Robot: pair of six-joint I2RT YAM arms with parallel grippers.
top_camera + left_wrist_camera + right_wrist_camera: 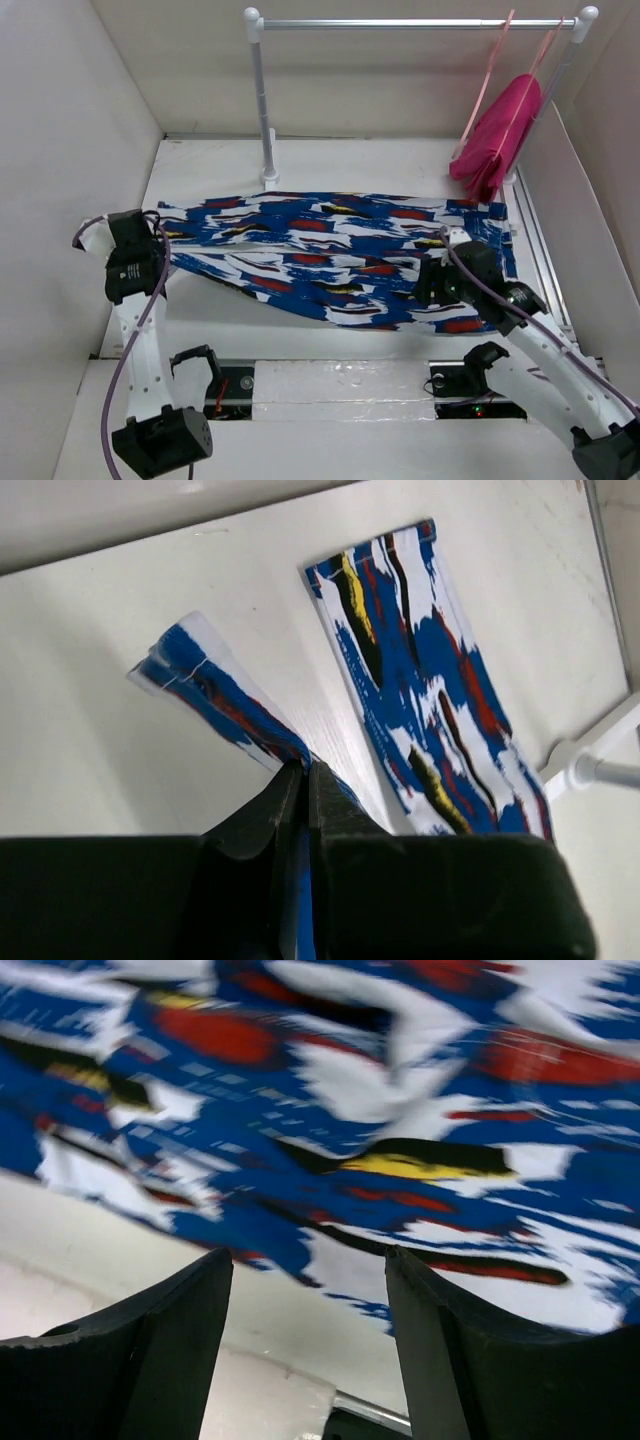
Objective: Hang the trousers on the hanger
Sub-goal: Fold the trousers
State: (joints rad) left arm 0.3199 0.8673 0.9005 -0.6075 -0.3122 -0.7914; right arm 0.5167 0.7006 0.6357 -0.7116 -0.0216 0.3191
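Top external: the trousers [330, 255] lie 9-to-3 across the desk [220, 170]; left gripper [162, 262] pinches their 9 o'clock end, right gripper [425, 285] gapes over the 3 o'clock end, nearer the hanger [485, 85] at 1 o'clock.

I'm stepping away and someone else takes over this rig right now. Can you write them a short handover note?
Left gripper: shut on a cuff end of the trousers, at their left side.
Right gripper: open, holding nothing, over the trousers' near edge on the right.
Trousers: spread along the table.
Hanger: on the rail, far right, by the magenta garment.
Done: left grasp only.
Left: right grasp, then get the trousers onto the hanger.
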